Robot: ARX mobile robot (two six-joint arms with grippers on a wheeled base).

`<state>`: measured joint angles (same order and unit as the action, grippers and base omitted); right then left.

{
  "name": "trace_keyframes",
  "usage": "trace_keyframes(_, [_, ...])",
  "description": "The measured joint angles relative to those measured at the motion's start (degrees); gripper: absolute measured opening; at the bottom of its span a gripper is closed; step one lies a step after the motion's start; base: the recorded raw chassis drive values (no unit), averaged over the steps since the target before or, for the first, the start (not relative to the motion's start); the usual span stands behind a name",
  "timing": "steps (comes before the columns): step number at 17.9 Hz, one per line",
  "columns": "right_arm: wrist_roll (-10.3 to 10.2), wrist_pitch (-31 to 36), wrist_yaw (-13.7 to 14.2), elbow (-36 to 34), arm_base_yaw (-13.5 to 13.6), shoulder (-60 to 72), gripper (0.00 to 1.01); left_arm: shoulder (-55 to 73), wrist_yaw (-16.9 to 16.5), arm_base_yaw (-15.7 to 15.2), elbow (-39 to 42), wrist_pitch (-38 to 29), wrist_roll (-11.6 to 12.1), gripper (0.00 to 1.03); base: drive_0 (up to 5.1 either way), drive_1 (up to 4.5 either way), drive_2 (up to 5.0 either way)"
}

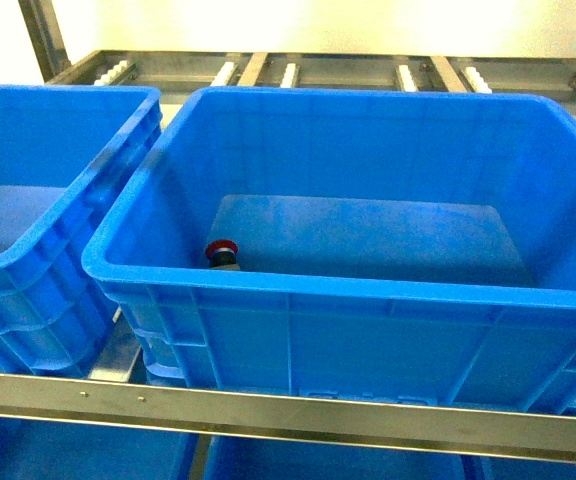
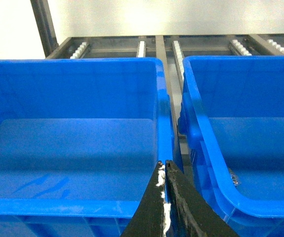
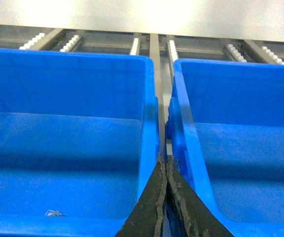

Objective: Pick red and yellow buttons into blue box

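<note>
Inside blue box: red button lies on floor near front-left corner. Left gripper and right gripper both pressed together, holding nothing.

Partly hidden and cropped items, head view.
Red button: lower body hidden behind the blue box near rim at 7 o'clock; neighbouring crate cropped at 9 o'clock.
</note>
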<state>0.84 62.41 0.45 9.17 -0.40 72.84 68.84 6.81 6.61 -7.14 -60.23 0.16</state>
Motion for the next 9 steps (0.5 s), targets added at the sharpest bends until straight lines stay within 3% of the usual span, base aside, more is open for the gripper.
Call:
trace_keyframes(8, [0.0, -3.6, -0.4, -2.7, 0.1, -6.8, 0.02, -7.3, -1.6, -1.3, 2.3, 4.1, 0.0, 0.02, 0.0, 0.0, 0.0])
trace_keyframes(9, [0.0, -5.9, -0.4, -4.0, 0.2, -10.3, 0.02, -10.7, -2.2, -2.1, 3.4, 7.0, 0.0, 0.02, 0.0, 0.0, 0.0])
